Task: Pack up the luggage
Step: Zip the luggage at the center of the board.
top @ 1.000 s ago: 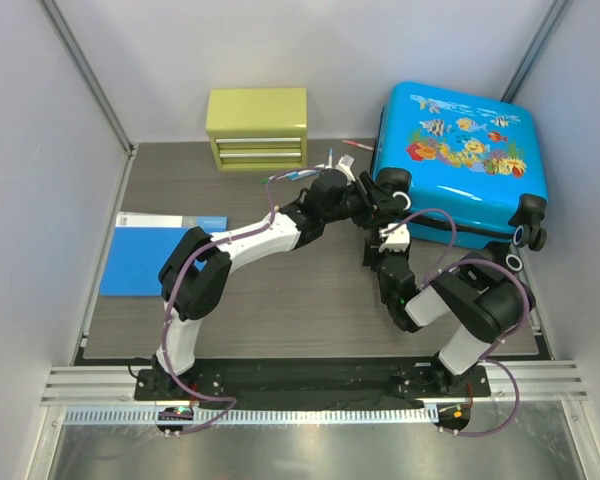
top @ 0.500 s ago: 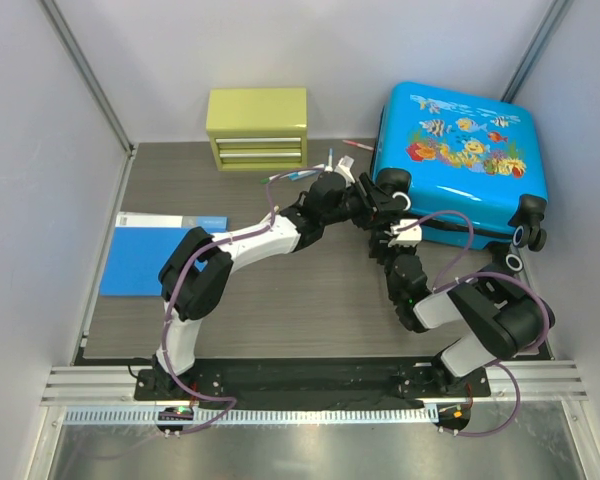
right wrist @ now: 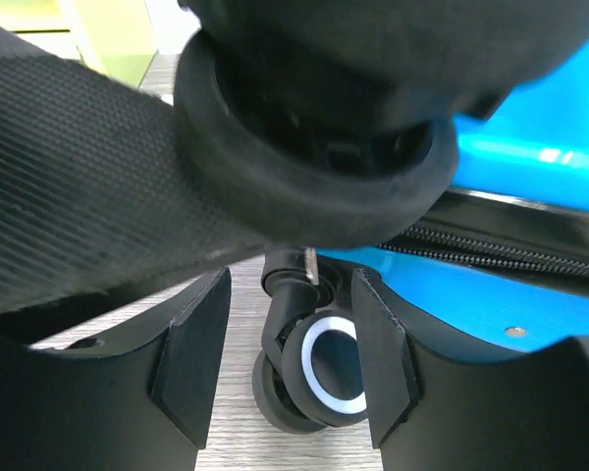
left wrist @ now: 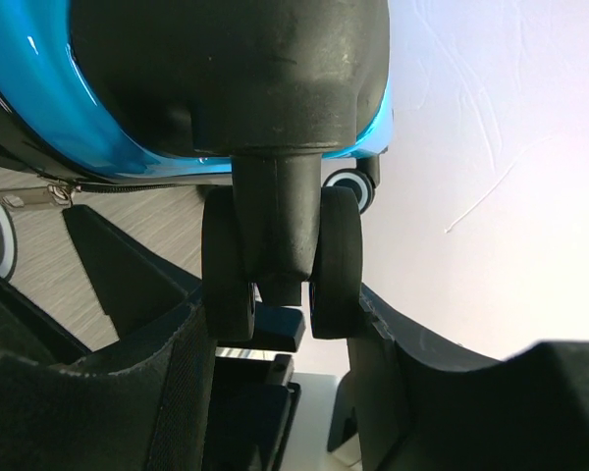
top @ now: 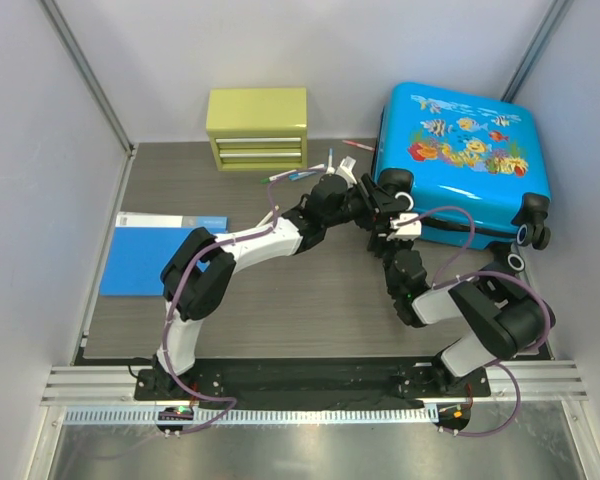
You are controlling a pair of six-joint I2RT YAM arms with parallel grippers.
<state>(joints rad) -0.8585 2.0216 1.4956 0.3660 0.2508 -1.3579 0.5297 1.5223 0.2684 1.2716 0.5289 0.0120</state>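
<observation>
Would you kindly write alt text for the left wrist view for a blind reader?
A black twin caster wheel of the blue luggage sits clamped between the fingers of the left gripper, grey table behind.

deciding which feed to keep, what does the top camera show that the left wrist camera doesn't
Only the top view: the yellow-green drawer box, the blue folder, both arms, and the fish print on the suitcase. Only the left wrist view: a close look at a black double wheel seated between the left gripper fingers, plus a zipper pull. Both: the blue suitcase and the wood-grain table.
</observation>
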